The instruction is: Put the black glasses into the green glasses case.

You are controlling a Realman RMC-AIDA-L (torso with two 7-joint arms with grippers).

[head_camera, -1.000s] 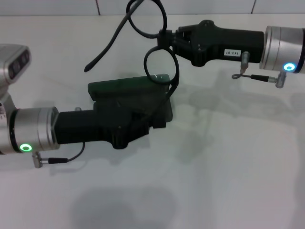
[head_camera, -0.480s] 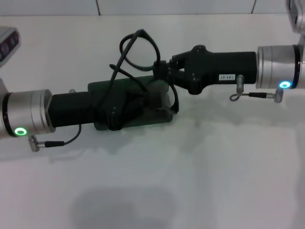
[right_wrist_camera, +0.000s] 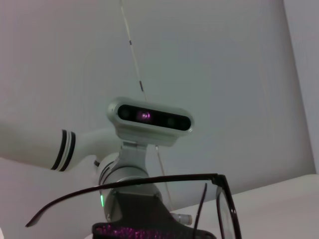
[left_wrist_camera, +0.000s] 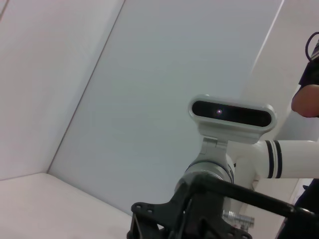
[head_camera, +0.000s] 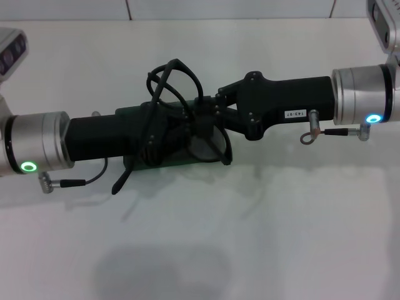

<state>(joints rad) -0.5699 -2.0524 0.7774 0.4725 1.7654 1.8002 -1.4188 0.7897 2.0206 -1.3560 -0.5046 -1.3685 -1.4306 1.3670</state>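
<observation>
Left hand [head_camera: 172, 134] reaches in from the left, lying over the green glasses case [head_camera: 139, 114] on the white tabletop [head_camera: 250, 225]; can't tell its grip. Black glasses [head_camera: 169, 81] sit partly over the case, one temple arm hanging off onto the tabletop. Right hand [head_camera: 209, 106], coming from the right, is clamped on the frame at the case's right end.

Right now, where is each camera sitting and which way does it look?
Head view: up high, looking down at the table, both arms, glasses over the case.
Left wrist view: on the left arm, facing the robot's head.
Right wrist view: on the right arm, facing the head too.
Shared: head and right wrist views both show the glasses.
</observation>
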